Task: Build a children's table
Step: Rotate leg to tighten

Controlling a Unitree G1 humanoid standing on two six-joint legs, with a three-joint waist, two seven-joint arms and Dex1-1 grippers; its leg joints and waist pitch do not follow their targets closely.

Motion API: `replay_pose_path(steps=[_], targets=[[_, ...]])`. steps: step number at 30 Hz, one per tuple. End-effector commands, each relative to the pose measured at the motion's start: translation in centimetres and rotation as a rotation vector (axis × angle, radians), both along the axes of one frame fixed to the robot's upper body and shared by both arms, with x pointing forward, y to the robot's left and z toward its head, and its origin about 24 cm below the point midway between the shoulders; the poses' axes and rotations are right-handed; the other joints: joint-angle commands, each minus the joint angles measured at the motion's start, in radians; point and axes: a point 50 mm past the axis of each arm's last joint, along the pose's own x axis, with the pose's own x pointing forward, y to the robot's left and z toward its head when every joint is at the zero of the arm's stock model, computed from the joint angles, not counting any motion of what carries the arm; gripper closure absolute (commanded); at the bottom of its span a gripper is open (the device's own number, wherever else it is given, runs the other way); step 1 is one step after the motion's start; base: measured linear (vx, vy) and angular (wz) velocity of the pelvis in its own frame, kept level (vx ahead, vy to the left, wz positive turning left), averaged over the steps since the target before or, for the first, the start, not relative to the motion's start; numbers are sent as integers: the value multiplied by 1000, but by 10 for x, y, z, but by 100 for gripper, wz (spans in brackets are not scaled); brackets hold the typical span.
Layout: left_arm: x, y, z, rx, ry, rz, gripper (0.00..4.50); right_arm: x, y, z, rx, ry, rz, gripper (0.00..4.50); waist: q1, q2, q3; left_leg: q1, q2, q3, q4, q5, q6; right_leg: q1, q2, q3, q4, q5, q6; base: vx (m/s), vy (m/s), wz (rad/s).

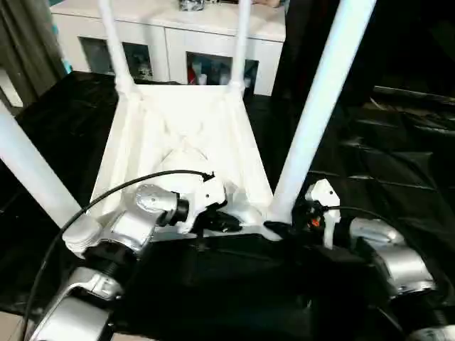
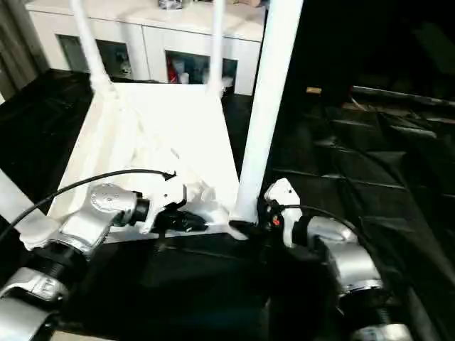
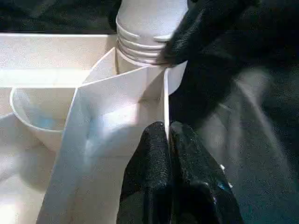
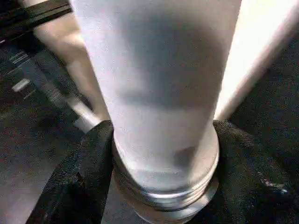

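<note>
Children's table [image 1: 188, 135]: white plastic, lying upside down on the black-draped worktop [image 1: 398, 163], ribbed underside facing up. Four tapered white legs rise from the corner sockets.

Far legs: two, the far left leg [image 1: 114, 42] and the far right leg [image 1: 240, 42], upright at the far corners, near the cabinet.

Near left leg [image 1: 32, 174]: leans outward toward the left of the scene, its base beside the left forearm.

Near right leg [image 1: 320, 106]: tilted, rising up and to the right from the near right corner socket [image 3: 140, 46]. Threaded rings show at its lower end, just above the socket rim.

Left gripper [image 3: 169, 154]: at the near edge of the tabletop, close to the near right corner. Its jaws are clenched on a thin upright rib [image 3: 164, 102] of the underside, one black finger on each face of the rib.

Right gripper [image 4: 159, 168]: at the base of the near right leg. Its jaws grasp the leg, a black finger [image 4: 93, 163] pressed on each side just above the threaded rings. In the left wrist view, one of its black fingertips touches the leg at the socket.

White cabinet [image 1: 178, 39]: glass doors, standing beyond the worktop, behind the far legs. Small items show behind the glass, too small to tell.

Black cable [image 1: 106, 195]: arcs over the left forearm toward the wrist.
</note>
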Motion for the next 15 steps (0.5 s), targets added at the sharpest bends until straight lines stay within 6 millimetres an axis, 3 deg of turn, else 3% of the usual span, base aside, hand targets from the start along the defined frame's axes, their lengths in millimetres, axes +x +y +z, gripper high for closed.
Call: replay_pose_path(steps=[1, 2, 3, 6, 7, 8, 9, 11, 14, 15], targets=[[0, -28, -12, -5, 17, 97, 450, 6, 6, -15, -28, 51, -229, 175, -5, -4, -38, 14, 38, -20, -74, -313, -16, 27, -52, 29, -72, -364, -176, 0, 0, 0], [0, -28, -12, -5, 17, 97, 450, 6, 6, -15, -28, 51, -229, 175, -6, -6, -39, 18, 36, -21, -74, -327, -20, 25, -51, 28, -76, -389, -167, 0, 0, 0], [3, -40, -13, -3, 10, 159, 450, 9, 10, -18, -8, 68, -343, 175, -9, -1, -37, 17, 34, -24, -75, -349, -23, 25, -53, 27, -83, -448, -142, 0, 0, 0], [5, -50, -13, -1, 0, 195, 450, 9, 18, -19, -8, 66, -386, 175, -10, -4, -36, 23, 33, -25, -75, -381, -15, 17, -51, 26, -95, -495, -116, 0, 0, 0], [5, -54, -14, 3, -6, 202, 450, 9, 21, -19, -10, 63, -395, 175, -10, 6, -35, 23, 33, -26, -76, -385, -16, 15, -51, 27, -96, -498, -113, 0, 0, 0], [4, -61, -15, 11, -13, 198, 450, 10, 30, -18, -3, 56, -393, 175, -11, 8, -37, 22, 32, -27, -77, -388, -18, 16, -49, 26, -98, -490, -109, 0, 0, 0], [2, -67, -15, 15, -19, 185, 450, 10, 39, -16, -4, 41, -374, 175, -12, 3, -36, 20, 32, -28, -78, -394, -17, 17, -48, 25, -98, -486, -106, 0, 0, 0], [1, -70, -15, 13, -23, 174, 450, 10, 45, -15, -11, 26, -355, 175, -11, 9, -37, 19, 32, -29, -79, -399, -16, 17, -48, 25, -99, -481, -102, 0, 0, 0], [2, -69, -14, 7, -26, 161, 450, 9, 50, -11, 28, 12, -320, 175, -13, 9, -37, 17, 32, -29, -81, -410, -11, 18, -47, 25, -98, -468, -105, 0, 0, 0], [2, -67, -13, 6, -22, 155, 450, 8, 50, -9, 61, 12, -302, 140, -12, 9, -36, 18, 32, -29, -81, -417, -8, 17, -47, 25, -99, -473, -105, 0, 0, 0]])
